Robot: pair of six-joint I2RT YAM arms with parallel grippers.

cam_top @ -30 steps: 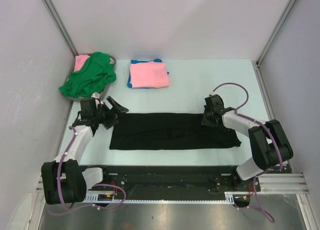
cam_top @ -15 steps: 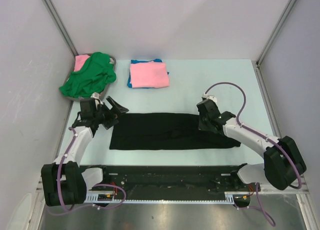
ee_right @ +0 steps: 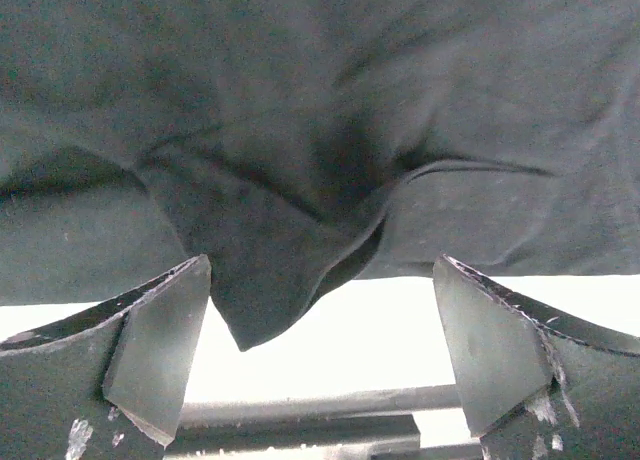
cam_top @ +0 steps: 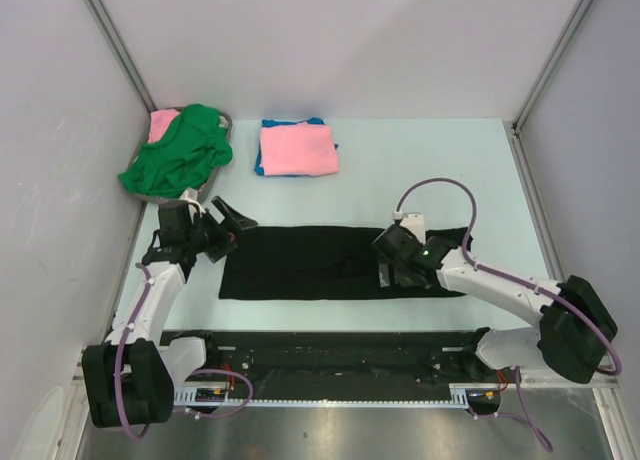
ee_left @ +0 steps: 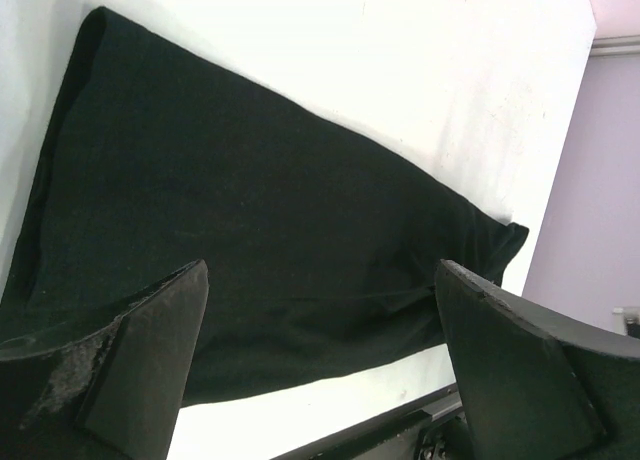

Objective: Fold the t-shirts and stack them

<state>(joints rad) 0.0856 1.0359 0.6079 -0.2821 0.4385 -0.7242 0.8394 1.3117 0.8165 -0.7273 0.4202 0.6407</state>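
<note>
The black t-shirt lies as a long flat band across the near part of the table. It also fills the left wrist view. My left gripper hovers open at the shirt's left end, its jaws wide over the cloth. My right gripper is low over the right half and stands open. A rumpled corner of black cloth droops between its fingers, not gripped. A folded pink t-shirt rests on a blue one at the back. The green t-shirt is heaped at the back left.
The green heap sits in a tray against the left wall, with another pink cloth under it. Walls close in on the left, back and right. The black base rail runs along the near edge.
My right gripper has moved toward the near edge over the black shirt and has gone from shut to open, letting the cloth go. The left arm has barely moved.
</note>
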